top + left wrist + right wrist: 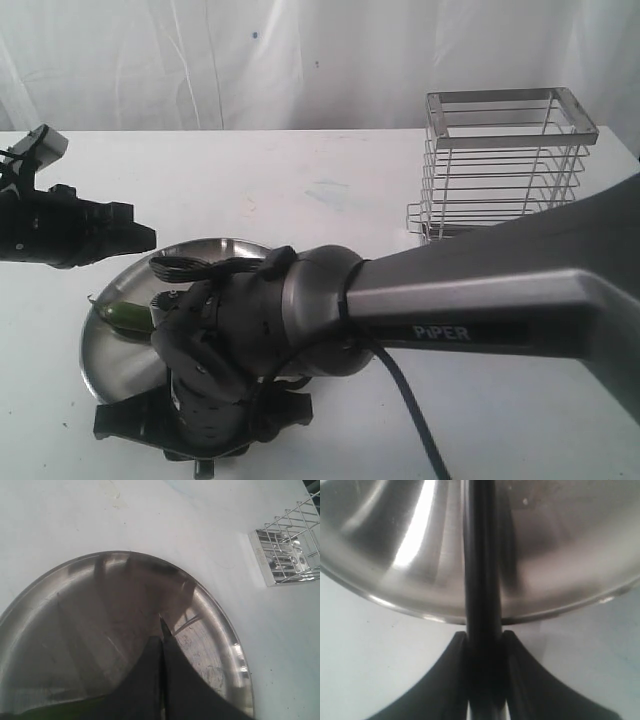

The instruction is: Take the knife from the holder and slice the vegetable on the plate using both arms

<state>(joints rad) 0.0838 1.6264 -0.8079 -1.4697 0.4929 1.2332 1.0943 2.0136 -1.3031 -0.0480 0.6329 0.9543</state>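
Note:
My right gripper [484, 635] is shut on the black handle of the knife [481, 555], which reaches out over the near rim of the steel plate [410, 545]. In the exterior view the right arm [300, 300] crosses over the plate [105, 355] and hides the knife. The dark-green vegetable [125, 316] lies on the plate's left side. My left gripper [140, 238] hovers above it, apart from it. Its fingers [145, 680] are pressed together over the plate [100, 610], with a thin dark point at their tips. The wire holder [505, 165] stands empty at the back right.
The white table [330, 190] lies between the plate and the holder [290, 545]. A white curtain hangs behind the table. The right arm's thick grey section [520, 290] fills the near right of the exterior view.

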